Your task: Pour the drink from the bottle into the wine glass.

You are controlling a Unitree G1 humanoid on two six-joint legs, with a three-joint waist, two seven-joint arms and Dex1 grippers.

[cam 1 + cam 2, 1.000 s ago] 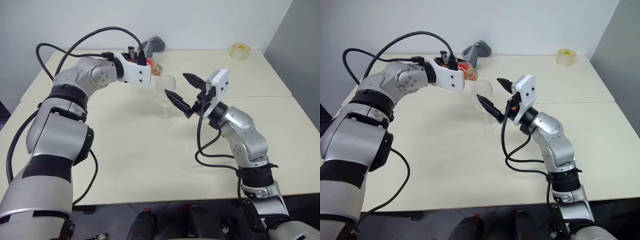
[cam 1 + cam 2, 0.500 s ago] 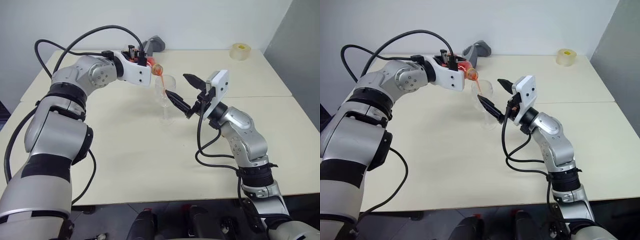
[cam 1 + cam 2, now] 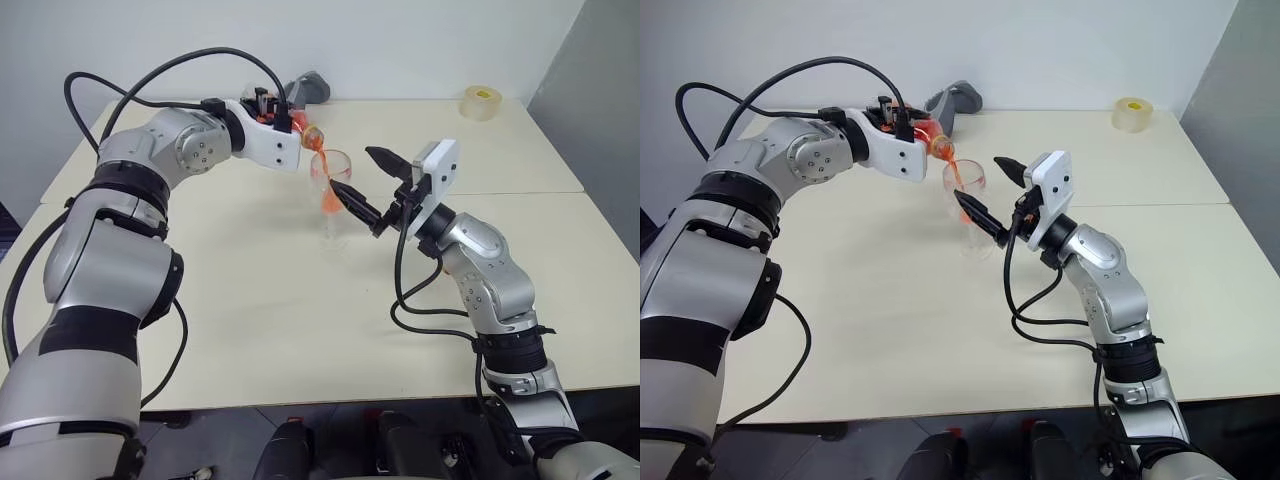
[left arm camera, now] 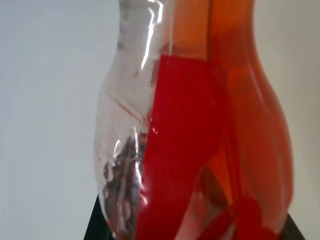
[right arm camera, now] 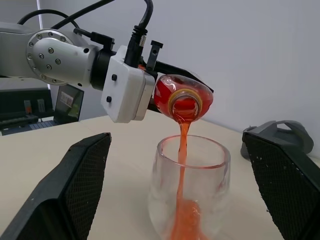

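Counted 1 bottle [image 5: 181, 100], 1 wine glass [image 5: 192, 192], 1 tape roll [image 3: 482, 102], 1 grey handheld device [image 3: 955, 101], 2 tables [image 3: 520, 160].

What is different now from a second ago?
The left gripper has tipped the bottle further, so the red drink now streams into the wine glass, which was empty before. The open right gripper stayed beside the glass, and the glass stayed put.

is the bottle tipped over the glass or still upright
Tipped. The left gripper holds the bottle on its side, mouth down above the wine glass, and a red stream of drink falls into the bowl.
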